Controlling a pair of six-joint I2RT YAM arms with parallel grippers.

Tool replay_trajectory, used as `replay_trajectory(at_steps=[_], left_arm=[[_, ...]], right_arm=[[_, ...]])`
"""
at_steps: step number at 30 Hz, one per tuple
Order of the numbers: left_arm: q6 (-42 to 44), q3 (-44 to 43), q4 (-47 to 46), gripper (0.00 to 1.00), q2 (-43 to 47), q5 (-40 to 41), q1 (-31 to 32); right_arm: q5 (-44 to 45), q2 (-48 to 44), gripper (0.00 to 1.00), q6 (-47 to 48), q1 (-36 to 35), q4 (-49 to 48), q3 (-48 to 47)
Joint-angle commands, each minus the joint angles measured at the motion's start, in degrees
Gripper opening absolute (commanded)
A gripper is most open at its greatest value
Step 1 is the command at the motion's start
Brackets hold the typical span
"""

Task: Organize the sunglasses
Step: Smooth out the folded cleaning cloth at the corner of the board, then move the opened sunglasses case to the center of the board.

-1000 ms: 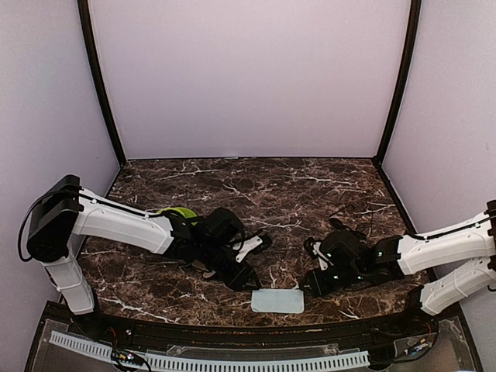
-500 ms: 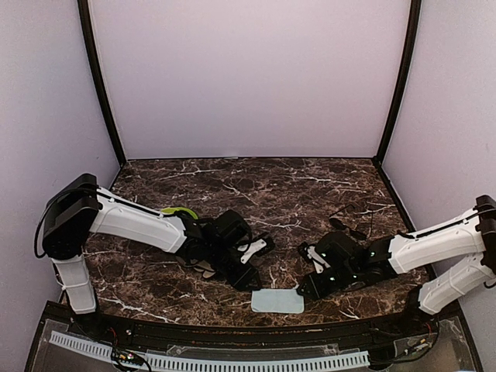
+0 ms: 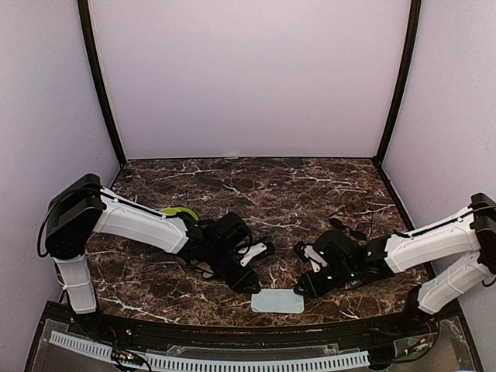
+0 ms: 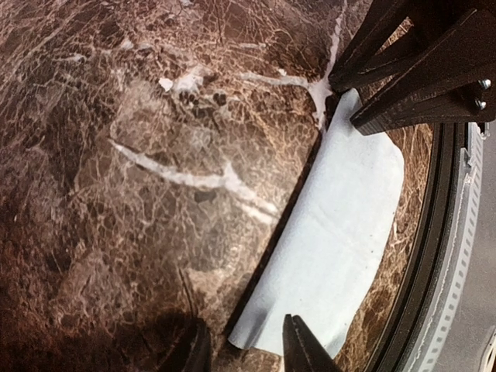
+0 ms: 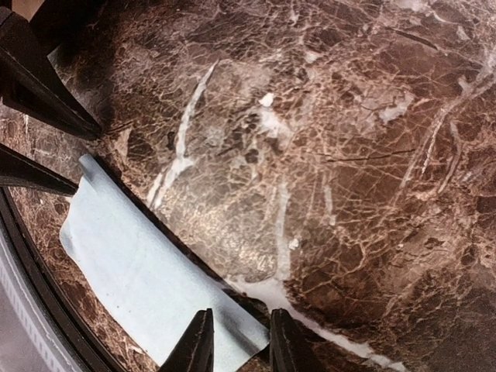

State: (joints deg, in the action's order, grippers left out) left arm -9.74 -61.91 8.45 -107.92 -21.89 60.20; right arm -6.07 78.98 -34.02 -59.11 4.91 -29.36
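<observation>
L claw [image 4: 244, 353] & R claw [image 5: 236, 345] both slightly parted, straddling opp. ends of cloth [image 3: 277, 301]; glasses [image 3: 347, 225] lay behind R arm.

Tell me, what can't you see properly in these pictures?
Top view: the sunglasses are thin dark wires on dark marble, too small to tell lens shape.
Top view: the green thing is mostly hidden behind the left arm.
Right wrist view: the blue cloth runs off the bottom edge.
</observation>
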Motion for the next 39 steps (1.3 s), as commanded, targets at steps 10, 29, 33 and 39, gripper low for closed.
replay_trajectory(at_steps=[10, 29, 33, 39], left_arm=[[0.3, 0.1, 0.7, 0.28, -0.3, 0.2, -0.2], [-0.7, -2.5, 6.1, 0.45, 11.6, 21.9, -2.2], [0.0, -4.8, 10.3, 0.45, 9.1, 24.3, -3.6], [1.3, -7.9, 13.2, 0.44, 4.0, 22.4, -4.1]], right_arm=[[-0.1, 0.7, 0.23, 0.8, 0.6, 0.4, 0.1], [-0.1, 1.0, 0.23, 1.2, 0.7, 0.6, -0.1], [-0.1, 0.9, 0.23, 1.1, 0.7, 0.6, -0.2], [0.1, 0.8, 0.23, 1.1, 0.7, 0.6, 0.0]])
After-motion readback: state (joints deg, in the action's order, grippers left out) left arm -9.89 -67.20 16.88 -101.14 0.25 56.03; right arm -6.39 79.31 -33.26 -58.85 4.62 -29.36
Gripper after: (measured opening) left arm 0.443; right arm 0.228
